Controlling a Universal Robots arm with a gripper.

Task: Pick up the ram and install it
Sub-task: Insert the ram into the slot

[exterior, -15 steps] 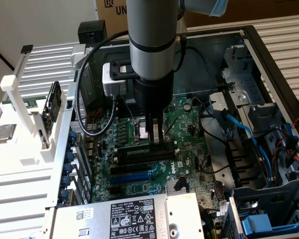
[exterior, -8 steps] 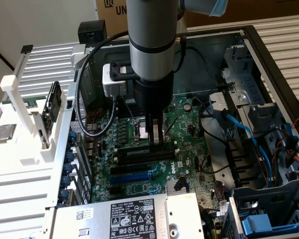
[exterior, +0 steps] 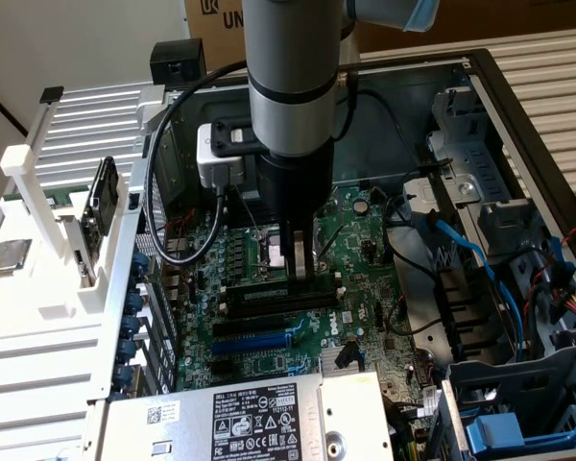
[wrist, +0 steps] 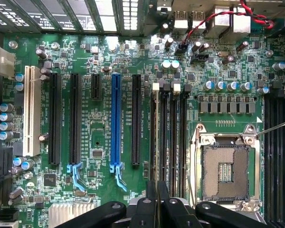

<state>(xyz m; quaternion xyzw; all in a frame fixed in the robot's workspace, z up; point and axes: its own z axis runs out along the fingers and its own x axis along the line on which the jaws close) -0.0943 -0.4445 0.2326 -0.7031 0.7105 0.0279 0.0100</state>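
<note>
My gripper (exterior: pixel 300 272) hangs straight down inside the open computer case, its tips right at the black memory slots (exterior: pixel 269 296) on the motherboard. In the wrist view its fingers (wrist: pixel 152 194) stand pressed almost together, just past the near ends of the slots with white clips (wrist: pixel 173 133). I make out the ram stick between them. The empty processor socket (wrist: pixel 225 171) lies beside the slots.
A bright blue connector slot (wrist: pixel 116 118) and black expansion slots lie beyond the memory slots. The power supply (exterior: pixel 240 418) sits at the near edge of the exterior view. Blue cables and drive cages (exterior: pixel 480 279) crowd the exterior view's right. A white rack (exterior: pixel 48 206) stands outside the case on the left.
</note>
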